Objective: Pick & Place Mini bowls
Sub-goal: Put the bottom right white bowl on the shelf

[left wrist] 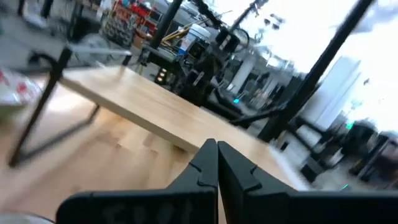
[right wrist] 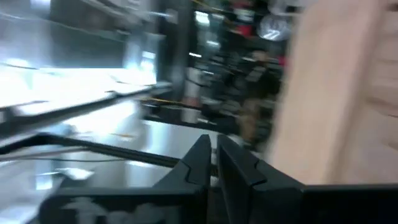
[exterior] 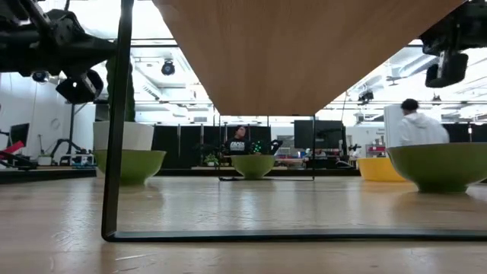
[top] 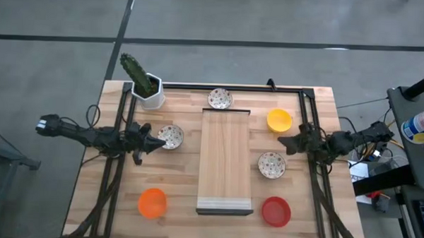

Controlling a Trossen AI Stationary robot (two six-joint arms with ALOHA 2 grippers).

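While both tools idle, I read left tool [top: 157, 140] fingers pressed together, empty, tip just beside white speckled mini bowl [top: 170, 136], likely first pick. Right tool [top: 285, 143] likewise closed, empty, between plain yellow bowl [top: 279, 120] and second speckled bowl [top: 272, 164]. Raised wooden plank shelf [top: 225, 160] mid-desk [top: 303, 228], bare: probable drop spot.

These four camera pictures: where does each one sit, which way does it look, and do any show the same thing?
High view: above the table, looking straight down; both arms show.
Low view: at tabletop height, looking across into the room; arms hang at the top corners.
Left wrist view: on the left arm, looking past the left tool, fingers together.
Right wrist view: on the right arm, past the right tool, fingers together.
Shared: the raised wooden board shows from above and from beneath.
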